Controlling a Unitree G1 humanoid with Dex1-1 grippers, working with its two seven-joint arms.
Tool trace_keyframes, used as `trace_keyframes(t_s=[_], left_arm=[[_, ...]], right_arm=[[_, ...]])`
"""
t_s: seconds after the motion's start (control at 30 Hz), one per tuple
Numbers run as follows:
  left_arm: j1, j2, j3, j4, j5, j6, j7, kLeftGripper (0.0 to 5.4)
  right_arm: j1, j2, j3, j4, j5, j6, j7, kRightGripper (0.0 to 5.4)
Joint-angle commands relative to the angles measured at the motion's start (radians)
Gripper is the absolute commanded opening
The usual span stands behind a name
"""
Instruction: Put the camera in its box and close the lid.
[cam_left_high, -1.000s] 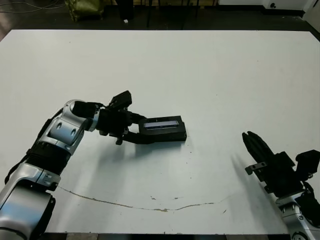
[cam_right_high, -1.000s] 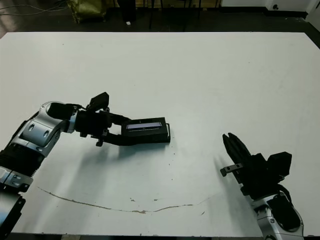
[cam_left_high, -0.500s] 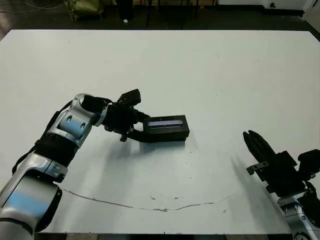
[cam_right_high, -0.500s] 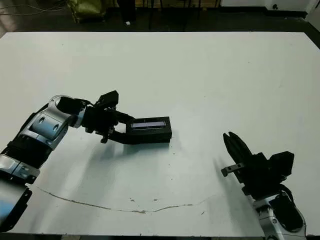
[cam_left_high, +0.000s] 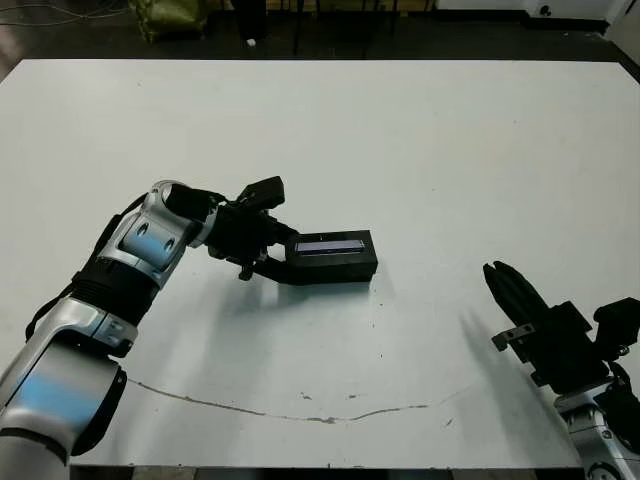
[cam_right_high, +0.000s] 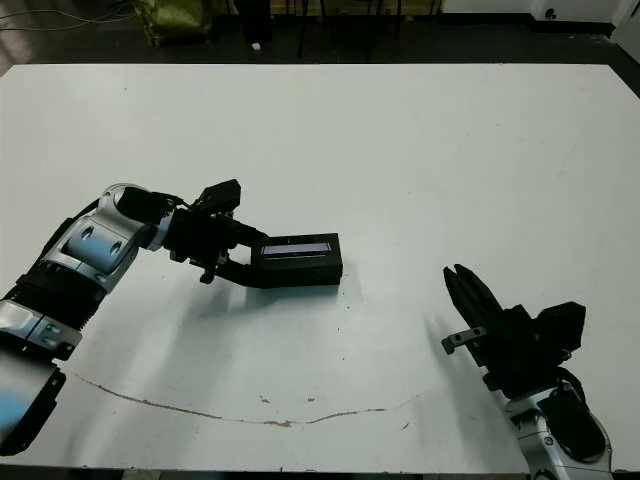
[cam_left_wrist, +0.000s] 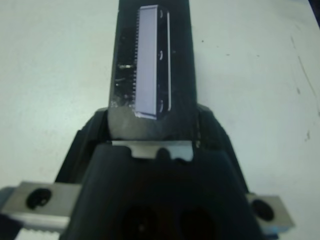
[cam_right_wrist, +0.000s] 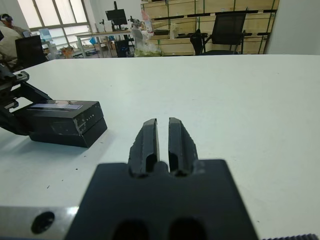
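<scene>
Lid (cam_left_high: 330, 245) on box (cam_left_high: 335, 268); left gripper (cam_left_high: 285, 262) grips box

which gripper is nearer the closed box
Left. The left gripper grips the box at its end; the right gripper sits well off to its right, fingers together.

Left arm (cam_left_high: 120, 275) is showing silver-grey rounded shells with black joints and a black cable along the upper segment. Left gripper (cam_left_high: 275, 262) is all black, with a grey metal bracket carrying a round screw hole at each end in the left wrist view. Right gripper (cam_left_high: 510, 290) is black too, two ribbed fingers (cam_right_wrist: 147, 142), silver forearm (cam_left_high: 600, 440) showing below.
</scene>
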Motion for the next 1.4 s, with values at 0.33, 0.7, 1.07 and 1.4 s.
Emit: trace_keyframes(t_s=[0.33, 0.7, 1.07, 1.4], left_arm=[[-0.004, -0.004, 0.033, 0.107, 0.022, -0.068, 0.029, 2.37], [-0.018, -0.01, 0.048, 0.137, 0.017, -0.078, 0.002, 2.34], [-0.018, -0.037, 0.037, 0.172, 0.025, -0.101, -0.023, 2.34], [-0.018, -0.074, 0.042, 0.233, 0.026, -0.148, -0.037, 2.34]], right_arm=[[0.009, -0.004, -0.002, 0.014, 0.005, 0.014, -0.011, 0.0], [0.003, -0.003, -0.004, 0.027, 0.013, 0.008, -0.004, 0.0], [0.003, -0.003, -0.011, 0.038, 0.015, -0.008, 0.007, 0.0], [0.028, -0.019, -0.024, -0.038, 0.039, 0.076, -0.034, 0.0]])
